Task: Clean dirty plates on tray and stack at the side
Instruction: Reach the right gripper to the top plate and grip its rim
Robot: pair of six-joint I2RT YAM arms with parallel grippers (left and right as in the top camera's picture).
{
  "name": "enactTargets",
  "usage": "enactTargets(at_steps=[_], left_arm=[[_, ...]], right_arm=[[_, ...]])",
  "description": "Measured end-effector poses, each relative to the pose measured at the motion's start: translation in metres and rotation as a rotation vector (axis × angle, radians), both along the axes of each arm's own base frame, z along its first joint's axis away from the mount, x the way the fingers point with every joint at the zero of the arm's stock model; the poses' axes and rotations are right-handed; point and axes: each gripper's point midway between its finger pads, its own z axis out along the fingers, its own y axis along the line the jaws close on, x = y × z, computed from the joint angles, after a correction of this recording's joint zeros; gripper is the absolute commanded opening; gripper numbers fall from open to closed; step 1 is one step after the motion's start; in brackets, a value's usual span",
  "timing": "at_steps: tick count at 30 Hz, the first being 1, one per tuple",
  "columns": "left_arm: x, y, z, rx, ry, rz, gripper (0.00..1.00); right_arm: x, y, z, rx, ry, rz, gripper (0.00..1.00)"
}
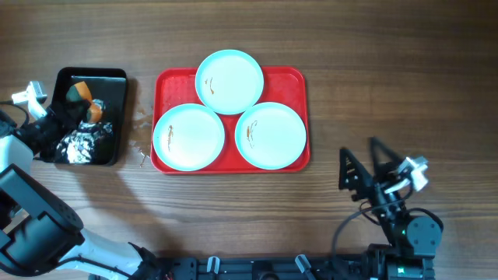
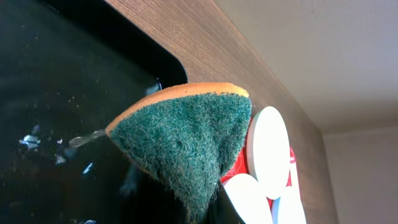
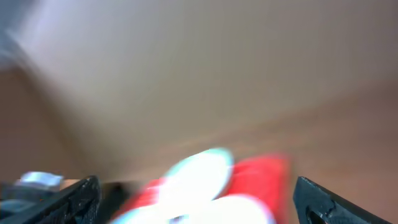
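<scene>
Filling the left wrist view, closest to us, a sponge [image 2: 186,143] is showing its green scouring face and orange backing. It is folding to a point where the left gripper [image 1: 71,109] is pinching it. The fingers themselves are hiding from us, so we are judging that clamp from the fold and from the sponge tilting up off the black tray [image 1: 117,75] beneath.

The plates [image 1: 189,138] are all lying on the tray [image 1: 294,84] at the middle of the table [image 1: 405,70]. One is lying at the far side, overlapping the rim, and two are lying side by side on the near half, with the three touching or nearly so. Each is carrying a small brown smear toward its left side, and none is stacked at the side yet.

Just left of the tray, the black tray is also holding a little water. Near and to the right, well apart from the tray, the right gripper [image 1: 363,165] is hovering with its fingers wide apart, gripping nothing. Its own view is blurred.

We are judging the step in hand to be fetching the sponge, with no plate cleaned. The next move is calling for carrying the sponge rightward to a smeared plate, probably the near-left one, and pressing flat on the smear while the other arm is steadying the plate.

We are finding no brand, label or writing to read.
</scene>
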Motion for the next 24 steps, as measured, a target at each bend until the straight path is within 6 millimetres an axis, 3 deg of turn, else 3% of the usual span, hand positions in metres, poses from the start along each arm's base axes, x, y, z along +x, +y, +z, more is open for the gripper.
enactTargets(at_steps=[2,4,6,8,11,12,14,17,18,20,22,23,24], left_arm=[[0.0,0.0,0.0,0.001,0.0,0.0,0.04],[0.0,0.001,0.0,0.005,-0.002,0.0,0.04],[0.002,0.002,0.001,0.014,-0.011,0.0,0.04],[0.003,0.003,0.001,0.022,-0.016,0.001,0.04],[0.003,0.004,0.001,0.025,-0.02,0.001,0.04],[0.004,0.004,0.002,0.03,-0.022,0.002,0.04],[0.004,0.004,0.001,0.032,-0.022,0.001,0.04],[0.004,0.005,0.001,0.039,-0.022,0.004,0.04],[0.003,0.006,-0.001,0.042,-0.014,0.008,0.05],[0.003,0.007,-0.002,0.045,-0.008,0.011,0.04],[0.002,0.006,-0.003,0.041,0.002,0.013,0.05],[0.002,0.006,-0.003,0.043,0.003,0.014,0.06],[0.002,0.006,-0.004,0.043,0.008,0.015,0.06]], right_arm=[[-0.008,0.014,-0.001,0.319,0.185,0.133,1.0],[-0.023,0.02,0.047,0.37,0.025,0.224,1.0],[-0.037,0.026,0.08,0.382,-0.01,0.276,0.99],[-0.035,0.03,0.091,0.308,0.124,0.256,0.99],[-0.032,0.036,0.16,0.018,0.235,0.249,1.0],[-0.032,0.038,0.162,-0.074,0.375,0.271,1.0],[-0.013,0.043,0.185,-0.262,0.449,0.324,1.0],[0.016,0.084,0.171,-0.508,0.516,0.495,1.0],[0.025,0.127,0.147,-0.607,0.54,0.623,1.0],[0.043,0.195,0.095,-0.721,0.581,0.754,1.0],[0.065,0.254,0.05,-0.7,0.618,0.826,0.9],[0.072,0.278,0.03,-0.677,0.618,0.885,0.8],[0.08,0.298,0.01,-0.666,0.609,0.927,0.79]])
